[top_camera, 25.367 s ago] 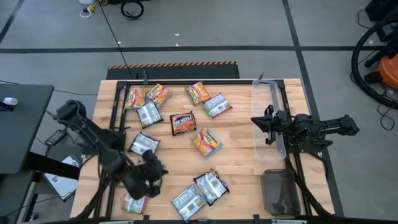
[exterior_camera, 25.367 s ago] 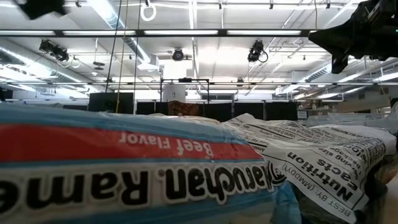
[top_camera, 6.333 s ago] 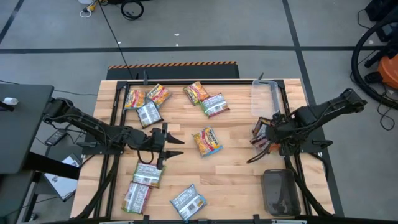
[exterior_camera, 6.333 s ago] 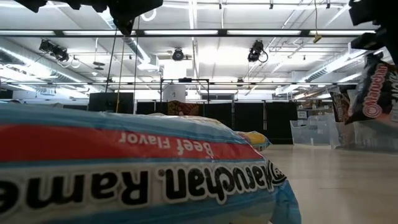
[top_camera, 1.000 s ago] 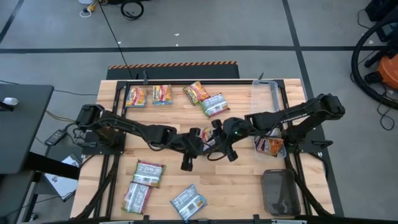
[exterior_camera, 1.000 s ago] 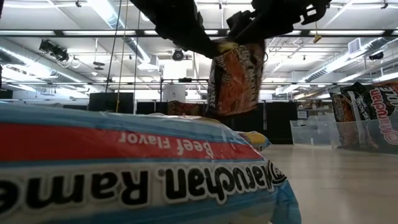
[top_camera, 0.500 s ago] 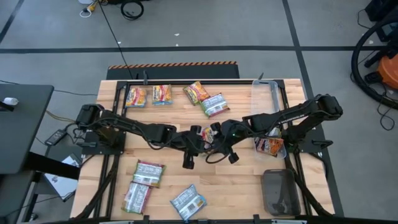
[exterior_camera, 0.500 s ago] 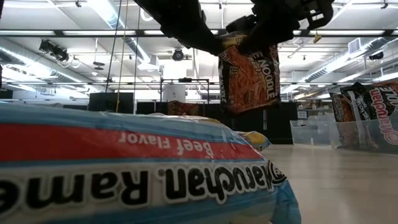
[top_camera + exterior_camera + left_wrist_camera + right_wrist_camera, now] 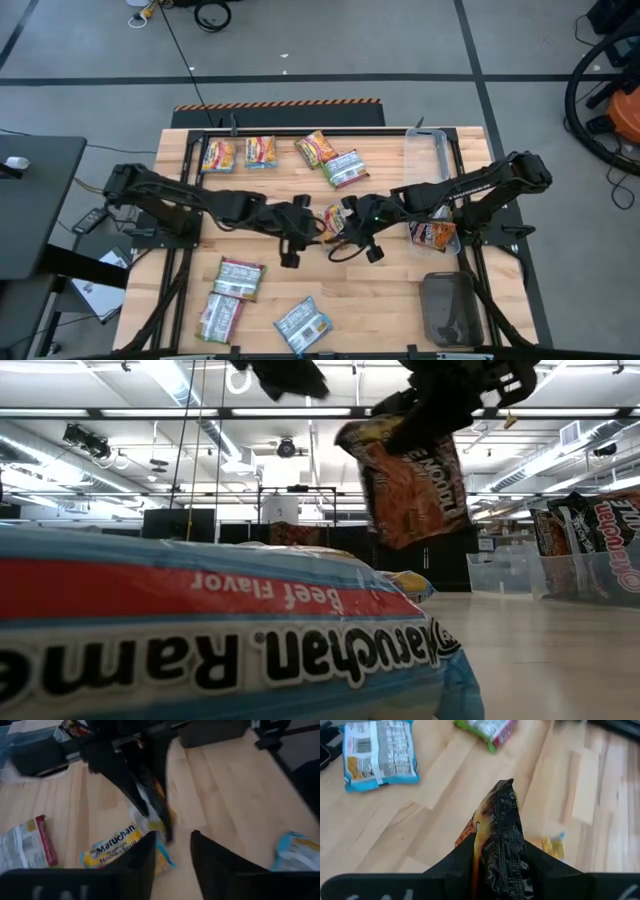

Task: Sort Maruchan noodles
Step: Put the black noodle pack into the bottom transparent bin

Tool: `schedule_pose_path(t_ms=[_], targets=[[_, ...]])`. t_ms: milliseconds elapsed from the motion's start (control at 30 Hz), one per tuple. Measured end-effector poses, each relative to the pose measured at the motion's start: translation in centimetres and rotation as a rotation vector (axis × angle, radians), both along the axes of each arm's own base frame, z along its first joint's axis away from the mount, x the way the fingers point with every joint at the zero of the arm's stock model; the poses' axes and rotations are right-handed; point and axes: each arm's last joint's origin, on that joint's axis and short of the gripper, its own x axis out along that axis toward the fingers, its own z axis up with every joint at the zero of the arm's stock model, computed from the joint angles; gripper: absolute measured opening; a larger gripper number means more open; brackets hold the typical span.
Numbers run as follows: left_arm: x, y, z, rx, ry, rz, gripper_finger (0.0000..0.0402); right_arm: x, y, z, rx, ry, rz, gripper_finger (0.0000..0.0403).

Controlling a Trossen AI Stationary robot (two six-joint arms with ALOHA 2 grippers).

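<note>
Mid-table handover, orange packet now in my right gripper.

My left gripper [image 9: 292, 237] sits just left of centre, fingers parted and empty. Beside it my right gripper [image 9: 348, 232] pinches the orange noodle packet [image 9: 408, 480], hanging above the table [image 9: 390, 280]. Other packets lie along the far edge [image 9: 262, 151] and near-left corner [image 9: 238, 279].

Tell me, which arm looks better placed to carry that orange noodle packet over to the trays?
The right. Its right gripper is clamped on the orange packet, hanging clear of the table. The left gripper has its fingers apart, holding nothing.
</note>
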Motion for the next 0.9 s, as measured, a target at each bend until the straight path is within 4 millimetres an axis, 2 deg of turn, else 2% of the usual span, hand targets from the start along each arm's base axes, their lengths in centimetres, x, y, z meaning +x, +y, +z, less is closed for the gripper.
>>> schedule_pose_path(t_ms=[67, 133, 267, 433, 633, 767, 900], targets=[[-1.3, 0.0, 0.9, -0.029, 0.028, 0.020, 0.0157, -0.9, 0.3, 0.4, 0.017, 0.043, -0.044, 0.0106], [-2.5, -0.2, 1.6, -0.065, 0.048, 0.041, 0.0171, -2.7, 0.6, 1.0, 0.049, 0.123, -0.075, 0.0106], [-3.7, -1.2, 1.0, -0.085, 0.045, 0.055, 0.0177, -7.0, 1.7, 3.0, 0.139, 0.245, -0.187, 0.0106], [-3.5, -2.2, -0.2, -0.083, -0.020, 0.039, 0.0173, -12.8, 2.6, 5.0, 0.157, 0.218, -0.361, 0.0105], [-2.8, -2.4, -0.8, -0.075, -0.136, 0.020, 0.0172, -18.2, 2.0, 6.0, 0.161, 0.181, -0.588, 0.0105], [-2.9, -2.4, -1.0, -0.086, -0.137, 0.021, 0.0172, -20.2, 1.6, 5.6, 0.105, 0.198, -0.695, 0.0105], [-2.9, -2.4, -1.0, -0.108, -0.136, 0.035, 0.0172, -20.2, 2.4, 4.9, 0.136, 0.168, -0.677, 0.0105]])
